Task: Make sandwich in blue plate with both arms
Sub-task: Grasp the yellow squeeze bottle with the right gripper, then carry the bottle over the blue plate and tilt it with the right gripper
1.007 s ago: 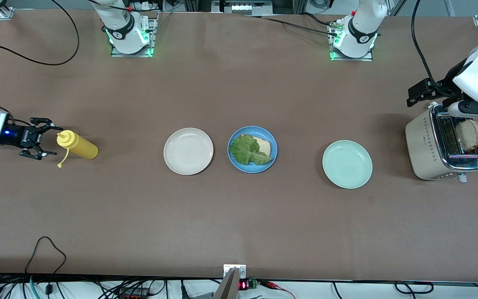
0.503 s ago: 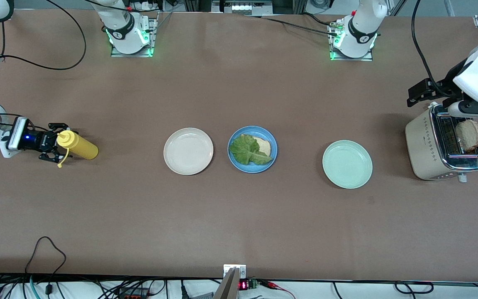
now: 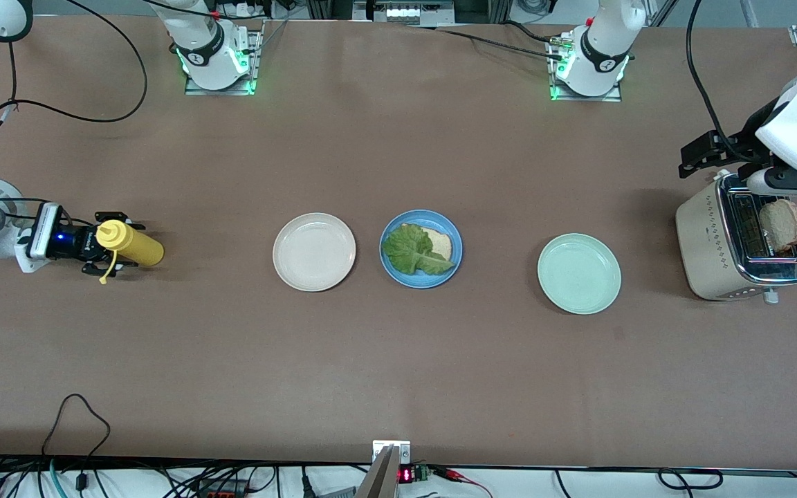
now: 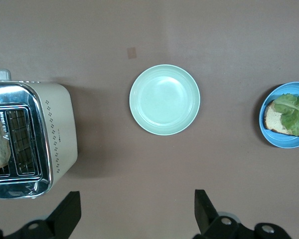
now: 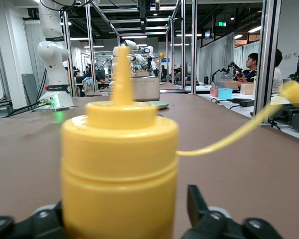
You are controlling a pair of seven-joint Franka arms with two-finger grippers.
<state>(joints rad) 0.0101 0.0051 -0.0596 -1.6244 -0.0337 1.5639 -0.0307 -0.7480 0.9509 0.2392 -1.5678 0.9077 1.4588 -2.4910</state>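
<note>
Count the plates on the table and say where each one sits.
3, in a row: cream plate toward the right arm's end, blue plate in the middle, mint plate toward the left arm's end.

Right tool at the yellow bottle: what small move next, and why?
Probably close the right tool on the bottle. Its fingers straddle the bottle near the cap, not yet gripping. The blue plate holds only toast and lettuce. The left tool waits open above the toaster.

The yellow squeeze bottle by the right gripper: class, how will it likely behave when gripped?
The yellow squeeze bottle stands upright and narrow, so a sideways nudge could tip it. Its round plastic body probably dents under the right gripper and may slip. Its tethered cap dangles loose and would likely swing.
</note>
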